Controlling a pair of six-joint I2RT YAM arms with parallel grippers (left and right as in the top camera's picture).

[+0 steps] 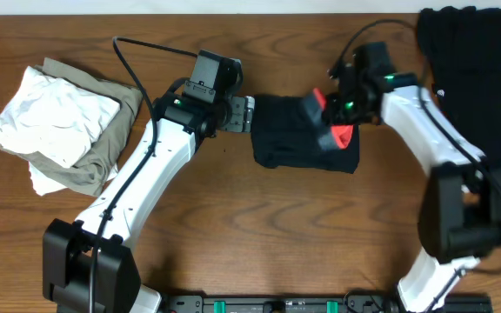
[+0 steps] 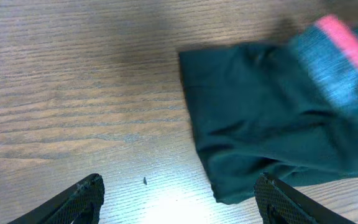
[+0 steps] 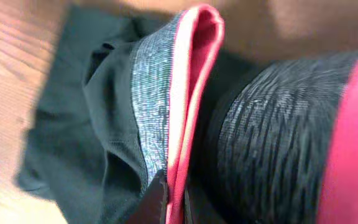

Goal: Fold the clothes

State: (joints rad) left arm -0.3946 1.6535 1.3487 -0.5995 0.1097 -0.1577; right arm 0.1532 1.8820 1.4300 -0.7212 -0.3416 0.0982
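The folded dark leggings [image 1: 290, 135] lie on the wooden table [image 1: 259, 226] at the centre of the overhead frame, with their grey-and-coral-red waistband [image 1: 337, 135] bunched up at the bundle's right end. The right gripper [image 3: 174, 202] comes in from the upper right and is pinched narrow on the waistband: in the right wrist view its dark fingers [image 3: 157, 200] clamp the red edge, and the grey band stands up in a fold between them. The left gripper [image 1: 240, 114] sits just beside the bundle's left edge, its jaws spread wide and holding nothing. In the left wrist view its two fingertips [image 2: 73, 202] show at the bottom corners of the frame, with bare wood between them and the leggings' corner close to the right one. More black garments [image 1: 472, 69] are heaped in the upper right corner of the overhead frame, well apart from the bundle. A crumpled white cloth [image 1: 55, 122] rests on a khaki garment [image 1: 116, 139] at the far left.
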